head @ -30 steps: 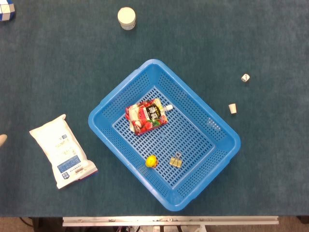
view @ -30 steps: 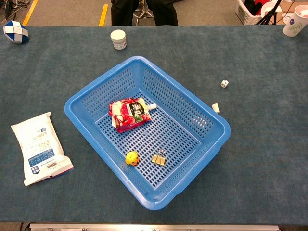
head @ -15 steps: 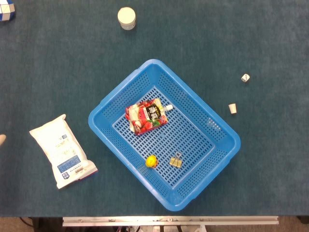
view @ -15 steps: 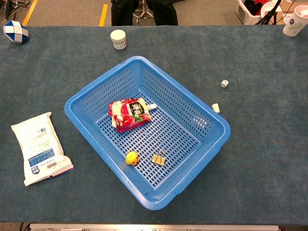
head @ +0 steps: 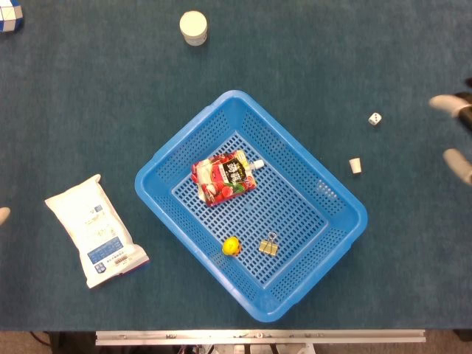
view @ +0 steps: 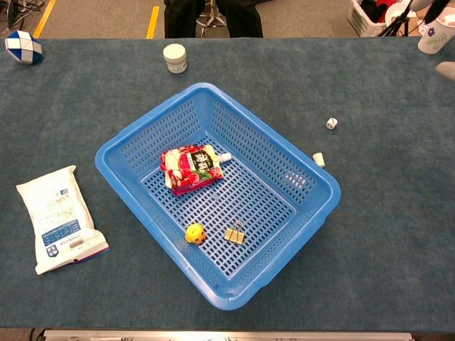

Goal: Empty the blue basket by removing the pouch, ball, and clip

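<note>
Head view: blue basket [head: 335, 236] holds red pouch [head: 223, 177], yellow ball [head: 231, 246], binder clip [head: 268, 245]; nothing removed yet. Right hand [head: 457, 136] at the frame edge, fingers apart, empty; mostly cut off. Left hand [head: 3, 215]: a sliver, state unreadable.

Chest view: same contents. Next: reach into the basket, probably for the pouch.

Basket [head: 333, 198] mid-table. In it: pouch [head: 223, 177] toward its far-left side; ball [head: 231, 245] and clip [head: 268, 244] side by side toward its near side, clip right of ball. Bag [head: 94, 230] left of basket. Jar [head: 193, 27] behind it. Die [head: 375, 118] and small cap [head: 355, 165] right of it.
</note>
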Available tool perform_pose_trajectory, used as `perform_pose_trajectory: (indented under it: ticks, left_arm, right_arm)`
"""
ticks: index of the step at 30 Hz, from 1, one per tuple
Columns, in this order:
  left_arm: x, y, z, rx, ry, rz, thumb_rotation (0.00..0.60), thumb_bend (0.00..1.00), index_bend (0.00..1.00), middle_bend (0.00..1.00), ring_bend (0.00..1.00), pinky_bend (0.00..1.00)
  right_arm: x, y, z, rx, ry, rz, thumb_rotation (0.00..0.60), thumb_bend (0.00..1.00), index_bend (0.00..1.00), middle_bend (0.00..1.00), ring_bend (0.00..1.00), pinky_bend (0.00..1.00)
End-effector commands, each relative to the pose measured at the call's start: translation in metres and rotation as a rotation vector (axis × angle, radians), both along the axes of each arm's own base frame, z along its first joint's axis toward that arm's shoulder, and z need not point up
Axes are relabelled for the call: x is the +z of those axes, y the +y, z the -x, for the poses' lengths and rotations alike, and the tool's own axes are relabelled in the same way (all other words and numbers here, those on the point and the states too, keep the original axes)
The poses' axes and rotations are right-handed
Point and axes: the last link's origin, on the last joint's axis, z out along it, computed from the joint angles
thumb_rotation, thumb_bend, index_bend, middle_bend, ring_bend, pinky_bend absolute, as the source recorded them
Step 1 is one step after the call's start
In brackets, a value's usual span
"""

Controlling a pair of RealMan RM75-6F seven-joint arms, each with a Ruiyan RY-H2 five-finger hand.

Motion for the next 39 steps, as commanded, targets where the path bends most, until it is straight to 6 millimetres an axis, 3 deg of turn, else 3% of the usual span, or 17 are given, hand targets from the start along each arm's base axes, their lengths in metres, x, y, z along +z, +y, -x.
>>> perform_pose_trajectory:
  ticks: [1,9,15,39]
  left_arm:
    - [0.001,0.000,0.000,-0.002,0.002,0.003,0.600,0.00,0.06,0.00,0.00,0.00]
    - [0.008,-0.004,0.000,-0.015,0.010,-0.001,0.600,0.00,0.06,0.00,0.00,0.00]
    - [0.013,-0.007,0.000,-0.013,0.009,-0.020,0.600,0.00,0.06,0.00,0.00,0.00]
    - [0.011,-0.001,-0.002,0.014,0.014,-0.040,0.600,0.00,0.06,0.00,0.00,0.00]
  right_arm:
    - [-0.019,-0.005,-0.030,0.079,0.005,-0.093,0.600,0.23,0.27,0.37,0.20,0.25]
    - [-0.071,-0.014,-0.085,0.211,0.032,-0.261,0.600,0.19,0.27,0.37,0.20,0.25]
    - [-0.103,-0.025,-0.107,0.229,0.054,-0.321,0.600,0.19,0.27,0.37,0.20,0.25]
    - [-0.197,-0.050,-0.137,0.217,0.233,-0.493,0.600,0.19,0.23,0.34,0.18,0.25]
